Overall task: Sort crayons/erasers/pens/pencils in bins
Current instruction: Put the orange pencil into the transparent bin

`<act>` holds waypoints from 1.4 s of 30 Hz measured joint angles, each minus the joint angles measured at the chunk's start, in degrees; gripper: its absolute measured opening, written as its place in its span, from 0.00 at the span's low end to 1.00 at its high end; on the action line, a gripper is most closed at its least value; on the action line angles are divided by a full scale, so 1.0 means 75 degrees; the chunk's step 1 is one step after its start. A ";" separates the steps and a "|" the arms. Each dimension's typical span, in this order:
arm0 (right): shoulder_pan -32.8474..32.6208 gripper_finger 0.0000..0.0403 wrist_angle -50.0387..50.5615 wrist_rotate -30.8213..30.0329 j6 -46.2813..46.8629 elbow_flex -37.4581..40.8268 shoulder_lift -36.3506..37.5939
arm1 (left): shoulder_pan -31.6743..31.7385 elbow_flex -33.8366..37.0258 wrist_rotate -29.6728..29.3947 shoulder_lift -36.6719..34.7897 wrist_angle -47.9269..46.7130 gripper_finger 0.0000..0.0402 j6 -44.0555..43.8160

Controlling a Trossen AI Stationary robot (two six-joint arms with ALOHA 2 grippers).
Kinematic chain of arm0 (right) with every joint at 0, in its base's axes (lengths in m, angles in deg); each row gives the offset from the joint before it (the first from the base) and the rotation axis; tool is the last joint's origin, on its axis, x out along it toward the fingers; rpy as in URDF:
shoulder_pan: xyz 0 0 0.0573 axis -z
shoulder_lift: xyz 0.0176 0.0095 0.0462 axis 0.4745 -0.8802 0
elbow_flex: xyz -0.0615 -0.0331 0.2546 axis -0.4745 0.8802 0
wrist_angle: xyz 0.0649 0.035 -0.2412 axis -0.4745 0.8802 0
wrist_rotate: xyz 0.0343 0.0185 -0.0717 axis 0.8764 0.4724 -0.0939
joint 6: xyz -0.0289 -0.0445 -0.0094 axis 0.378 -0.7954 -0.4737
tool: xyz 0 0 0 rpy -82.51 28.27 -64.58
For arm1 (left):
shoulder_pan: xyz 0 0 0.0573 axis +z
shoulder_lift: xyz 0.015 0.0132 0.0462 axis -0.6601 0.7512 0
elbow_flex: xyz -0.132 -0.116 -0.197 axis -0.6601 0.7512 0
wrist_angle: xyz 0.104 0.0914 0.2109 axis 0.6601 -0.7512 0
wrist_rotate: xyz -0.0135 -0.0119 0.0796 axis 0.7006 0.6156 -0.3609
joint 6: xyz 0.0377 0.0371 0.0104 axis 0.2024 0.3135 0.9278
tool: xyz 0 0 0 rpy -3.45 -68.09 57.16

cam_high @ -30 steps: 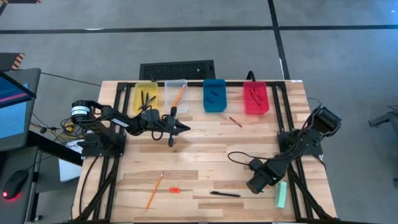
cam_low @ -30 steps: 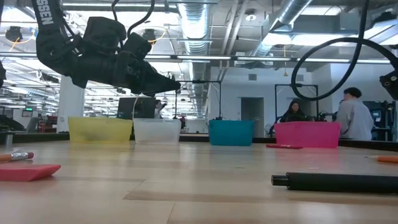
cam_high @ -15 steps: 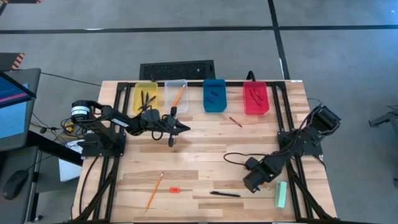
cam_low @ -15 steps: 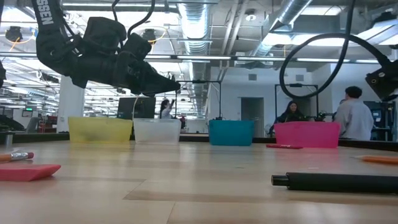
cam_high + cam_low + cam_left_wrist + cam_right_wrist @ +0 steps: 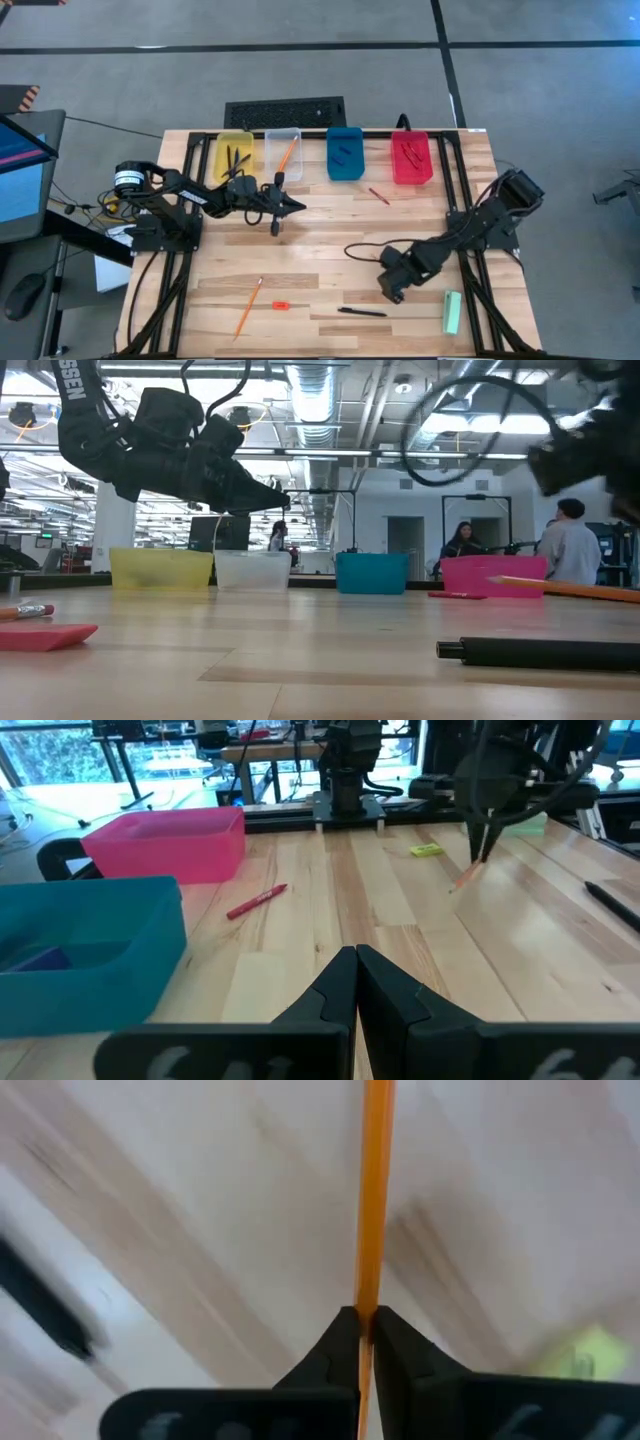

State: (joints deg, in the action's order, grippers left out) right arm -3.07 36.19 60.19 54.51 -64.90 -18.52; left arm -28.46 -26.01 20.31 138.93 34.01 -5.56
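Grey floor [image 5: 120,80], ceiling ducts [image 5: 310,400]

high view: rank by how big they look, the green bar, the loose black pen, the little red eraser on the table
1. green bar, longest and widest, though its length looks close to the pen's.
2. black pen, nearly as long but far thinner.
3. red eraser, clearly smallest.

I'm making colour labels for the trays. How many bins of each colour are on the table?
yellow bin: 1
clear bin: 1
blue bin: 1
red bin: 1
Total: 4
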 joint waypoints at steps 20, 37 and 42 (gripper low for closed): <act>0.2100 0.06 -0.0352 -0.1310 -0.6092 -0.1123 0.0017 | -0.0032 -0.0564 0.1919 -0.0003 -0.1829 0.11 -0.3700; 0.2407 0.07 -0.2129 -0.2301 -1.0845 -0.1123 0.0020 | -0.0017 -0.0982 0.3448 -0.0003 -0.2183 0.47 -0.8144; 0.2407 0.06 -0.2670 -0.2642 -1.2499 -0.1123 0.0020 | 0.0047 -0.0982 0.3445 -0.0003 -0.2177 0.47 -0.8976</act>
State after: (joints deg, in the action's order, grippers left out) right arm 14.98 16.17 40.37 -39.23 -73.33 -18.37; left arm -28.11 -33.38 46.14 138.91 17.68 -72.88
